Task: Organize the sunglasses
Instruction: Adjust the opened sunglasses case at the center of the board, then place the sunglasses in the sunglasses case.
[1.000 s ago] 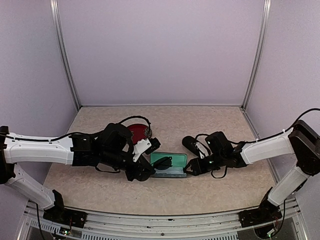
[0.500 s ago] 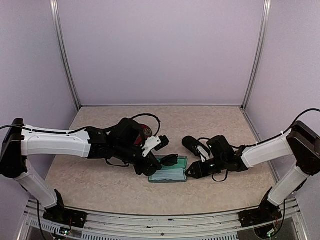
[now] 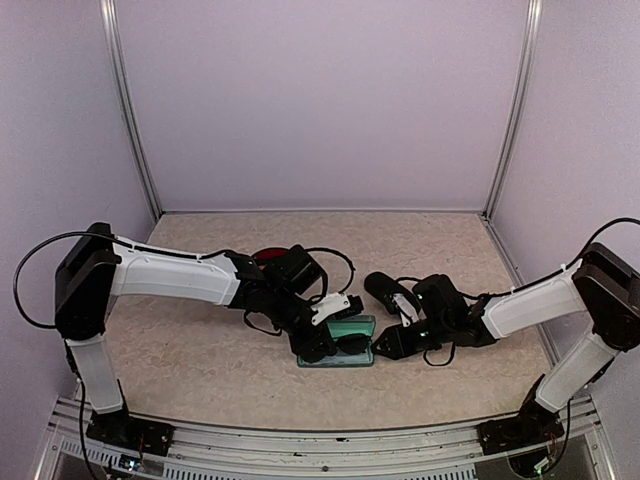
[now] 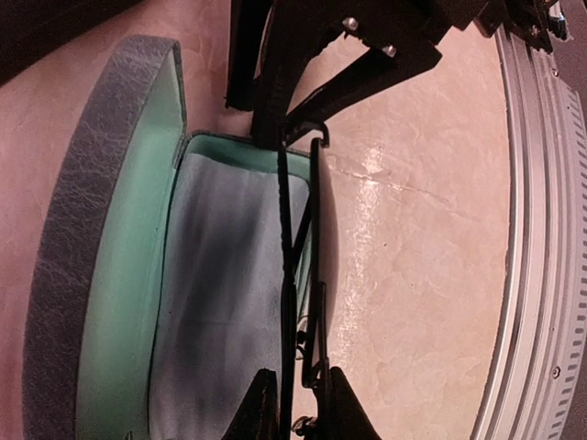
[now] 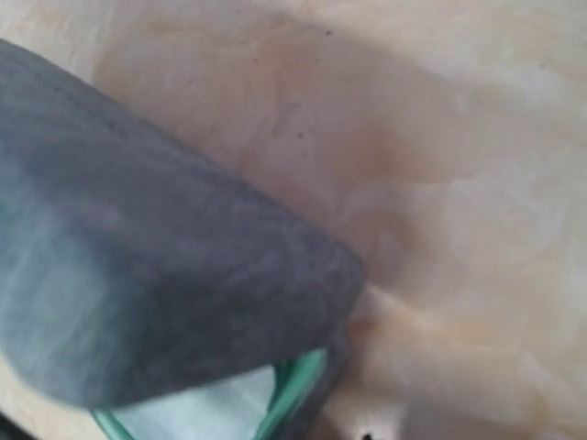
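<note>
Sunglasses (image 4: 323, 238) w/ thin black frame are gripped edge-on by left hand (image 4: 295, 408) over lining of open blue-grey case (image 4: 110, 275), apparently for stowing; case end seems braced by right hand (image 3: 386, 345), whose grip can't be told.

A robot test booth in a lab, not a lived-in room. Plain pale lilac panels (image 3: 320, 100) close it in at 9, 12 and 3 o'clock, joined by bare metal posts (image 3: 130, 110) in the back corners. The floor of the booth is a beige marbled table top (image 3: 210, 370) with a ribbed metal rail (image 3: 330, 445) at 6 o'clock. Two white-and-black arms – left arm (image 3: 170, 278), right arm (image 3: 530, 298) – are bolted at 7 and 5 o'clock, and loose black cables (image 3: 40, 265) trail from them.
</note>
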